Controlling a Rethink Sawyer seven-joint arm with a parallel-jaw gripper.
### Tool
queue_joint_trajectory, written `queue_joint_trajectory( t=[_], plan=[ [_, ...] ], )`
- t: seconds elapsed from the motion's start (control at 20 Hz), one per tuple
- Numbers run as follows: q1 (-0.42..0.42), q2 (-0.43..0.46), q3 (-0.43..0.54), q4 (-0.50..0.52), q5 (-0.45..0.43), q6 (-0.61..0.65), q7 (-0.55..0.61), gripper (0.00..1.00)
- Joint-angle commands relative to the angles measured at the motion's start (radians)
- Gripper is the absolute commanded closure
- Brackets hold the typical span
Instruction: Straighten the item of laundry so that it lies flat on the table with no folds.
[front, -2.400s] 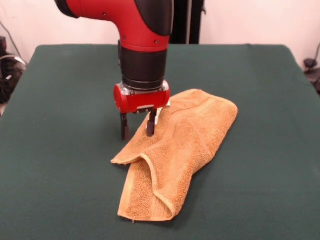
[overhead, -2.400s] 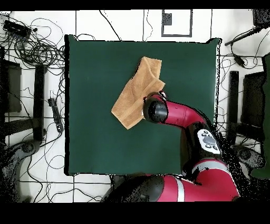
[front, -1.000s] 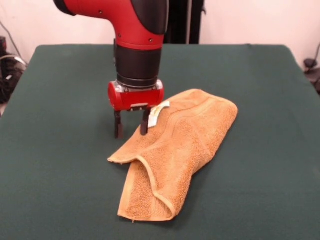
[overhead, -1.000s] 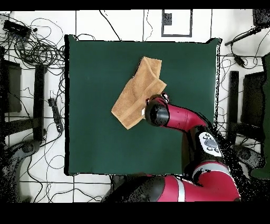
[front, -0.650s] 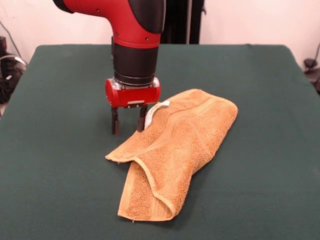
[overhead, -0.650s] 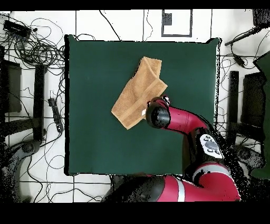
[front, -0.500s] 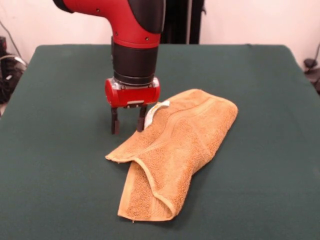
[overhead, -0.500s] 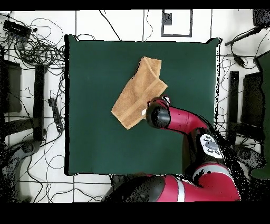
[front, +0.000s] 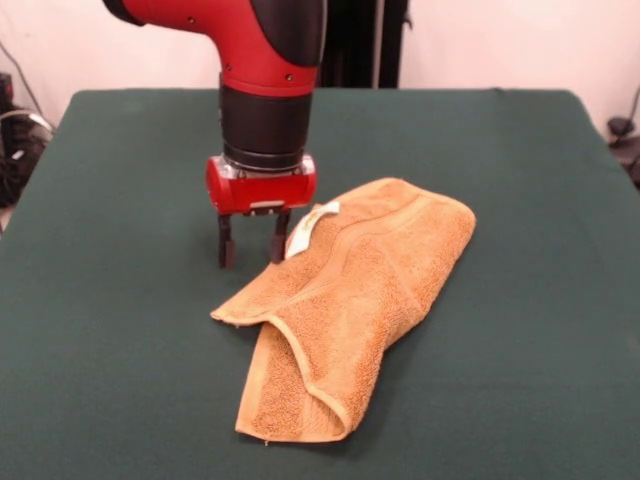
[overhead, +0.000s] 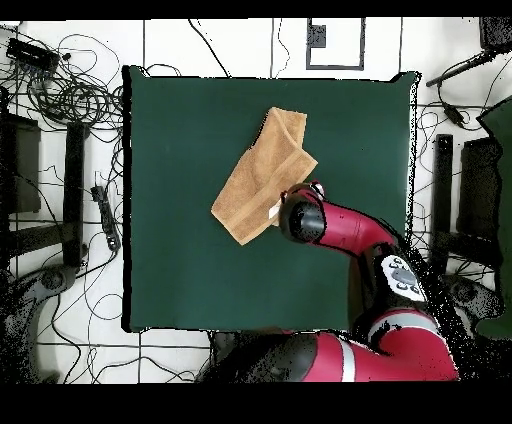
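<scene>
From the front, your tool (front: 250, 243) hangs with its two fingers apart and holds nothing, just beside the white tag (front: 305, 226) at the towel's edge. The orange hand towel (front: 350, 300) lies folded over itself near the middle of the green tabletop (front: 520, 200), so that edge looks like the place to grab.

From above, the red arm (overhead: 340, 228) covers the tool. The towel (overhead: 262, 172) slants across the tabletop (overhead: 180, 250).

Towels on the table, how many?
1. One orange-tan towel lies folded over itself mid-table, beside the open hand, with its white tag showing. Nothing else is on the felt; none looks hidden.
</scene>
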Motion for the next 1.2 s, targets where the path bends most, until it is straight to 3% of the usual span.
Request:
queue_joint_trajectory(
  t=[0.05, 0.25, 0.9, 1.0, 1.2],
  plan=[
    [-0.048, 0.045, 0.172, 0.127, 0.029, -0.115, 0.279, 0.00],
    [-0.124, 0.039, 0.283, 0.154, 0.005, -0.134, 0.250, 0.00],
    [-0.106, 0.018, 0.260, 0.148, 0.020, -0.069, 0.225, 0.00],
    [-0.089, 0.005, 0.240, 0.145, 0.033, -0.051, 0.232, 0.00],
    [0.054, -0.043, 0.058, 0.093, 0.089, 0.110, 0.254, 0.00]
  ],
)
